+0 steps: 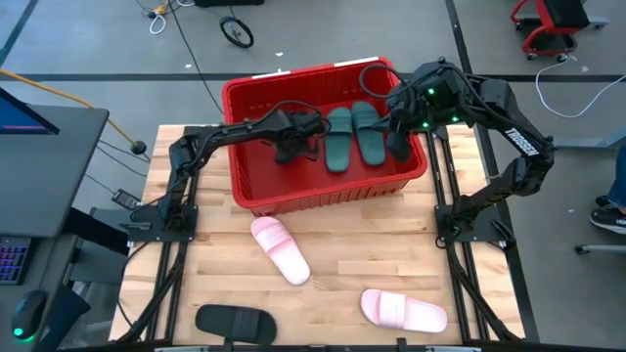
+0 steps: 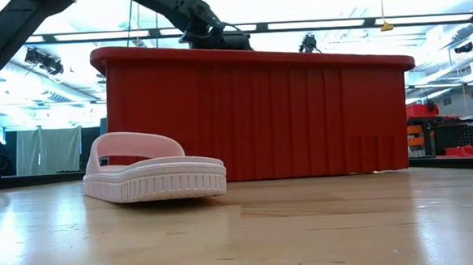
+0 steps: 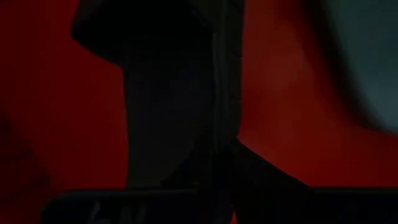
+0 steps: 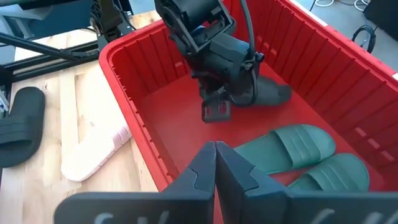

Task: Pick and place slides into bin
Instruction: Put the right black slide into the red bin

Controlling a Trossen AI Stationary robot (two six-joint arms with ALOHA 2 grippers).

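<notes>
My left gripper (image 1: 298,147) was low inside the bin (image 1: 293,200), on a black slide (image 4: 264,93) at the floor; its fingers had not yet let go. Two green slides (image 1: 352,135) lay beside it. My right gripper (image 4: 216,163) hung pinched shut and empty above the bin. Two pink slides (image 1: 279,249) and a black one (image 1: 233,323) remained on the table. Next, I judged: release, lift clear.

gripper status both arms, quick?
Left hand: down inside the bin, at a black slide; closed on it.
Right hand: closed, empty, over the bin.
</notes>
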